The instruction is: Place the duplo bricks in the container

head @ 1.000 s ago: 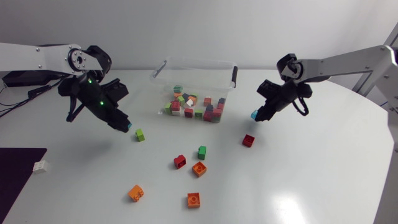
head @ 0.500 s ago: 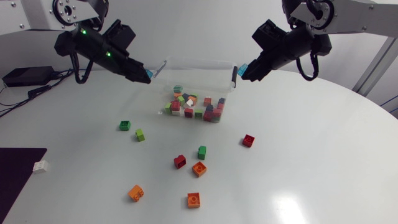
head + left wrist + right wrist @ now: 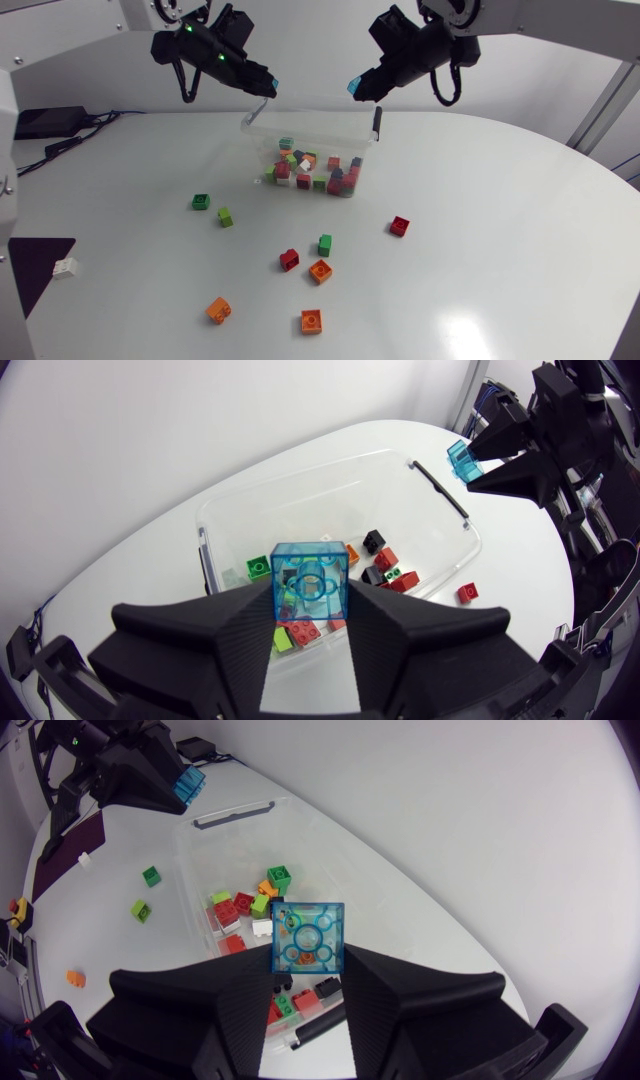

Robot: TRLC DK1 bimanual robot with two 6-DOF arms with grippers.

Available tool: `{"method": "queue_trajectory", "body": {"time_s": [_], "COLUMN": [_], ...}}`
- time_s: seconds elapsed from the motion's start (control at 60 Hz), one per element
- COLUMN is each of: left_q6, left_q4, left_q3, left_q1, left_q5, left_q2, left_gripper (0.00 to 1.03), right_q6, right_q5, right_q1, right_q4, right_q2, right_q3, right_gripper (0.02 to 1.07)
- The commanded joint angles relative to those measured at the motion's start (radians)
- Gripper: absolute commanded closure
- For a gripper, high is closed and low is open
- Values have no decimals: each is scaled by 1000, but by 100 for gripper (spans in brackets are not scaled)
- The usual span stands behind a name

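Left gripper (image 3: pixel 262 86): I am clamping both fingers on a translucent blue brick (image 3: pixel 310 582) and holding it in the air above the container's left end.
Right gripper (image 3: pixel 357 88): I am pinching a second blue brick (image 3: pixel 307 934) from two sides and hanging it above the container's right end.
Container (image 3: pixel 262 114): a clear tub with a black handle (image 3: pixel 378 122) on its right end; the sorted bricks (image 3: pixel 312 172) in red, green, white and orange are lying inside.
Near side, left of the container: a dark green brick (image 3: pixel 201 202) and a light green brick (image 3: pixel 225 217) are sitting close together.
Near side, right of the container: a red brick (image 3: pixel 399 226) is lying alone.
Further out in front of the container: a second red brick (image 3: pixel 289 260), a green brick (image 3: pixel 325 245) and three orange bricks (image 3: pixel 320 271) are waiting on the table.
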Motion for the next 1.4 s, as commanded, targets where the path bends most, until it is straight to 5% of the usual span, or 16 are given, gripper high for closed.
{"method": "queue_trajectory", "body": {"time_s": [0.0, 0.05, 0.083, 0.35, 0.6, 0.867, 1.383], "left_q6": [-27, -25, -25, 52, 380, 650, 724], "left_q4": [0, 7, 17, 12, 3, 40, 207], "left_q3": [55, 53, 51, -45, -505, -867, -880], "left_q1": [-5, -2, 1, 90, 157, 154, 96], "left_q5": [7, 5, 1, -1, -8, -107, -150], "left_q2": [53, 60, 58, -100, -399, -490, -256], "left_gripper": [44, 16, 5, 5, 5, 5, 6], "right_q6": [30, 30, 30, -6, -104, -189, -269], "right_q5": [5, 26, 32, 34, 25, 28, 68], "right_q1": [12, 21, 24, 7, -43, -42, -37], "right_q4": [3, -1, -4, -41, -27, -20, 78], "right_q2": [73, 105, 118, 1, -277, -459, -410], "right_q3": [57, 82, 92, 10, -332, -650, -892], "right_gripper": [47, 12, 6, 6, 6, 6, 6]}}
